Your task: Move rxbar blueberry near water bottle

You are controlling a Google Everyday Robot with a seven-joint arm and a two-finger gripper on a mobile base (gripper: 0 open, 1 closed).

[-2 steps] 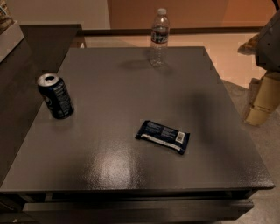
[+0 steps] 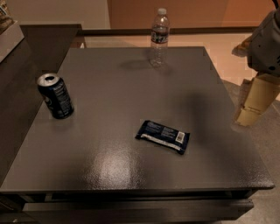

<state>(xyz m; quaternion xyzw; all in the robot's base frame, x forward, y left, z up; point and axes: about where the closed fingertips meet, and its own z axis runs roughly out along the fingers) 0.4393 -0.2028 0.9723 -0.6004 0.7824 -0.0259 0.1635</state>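
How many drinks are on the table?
2. The soda can stands near the left edge of the table; the water bottle stands at the far edge. The gripper hangs beyond the right side, touching neither. None seems hidden.

Indoor workspace, office-like or lab-like

A plain dark grey table (image 2: 109, 105) fills the view, with pale floor (image 2: 188, 39) and orange-brown wall (image 2: 175, 13) at 12 o'clock. The robot's gripper (image 2: 251, 109) hangs at 3 o'clock.

gripper (image 2: 257, 101): beyond table (image 2: 109, 113) right edge.
rxbar blueberry (image 2: 163, 136) to water bottle (image 2: 159, 37): open surface between.
soda can (image 2: 55, 96): upright, far left.
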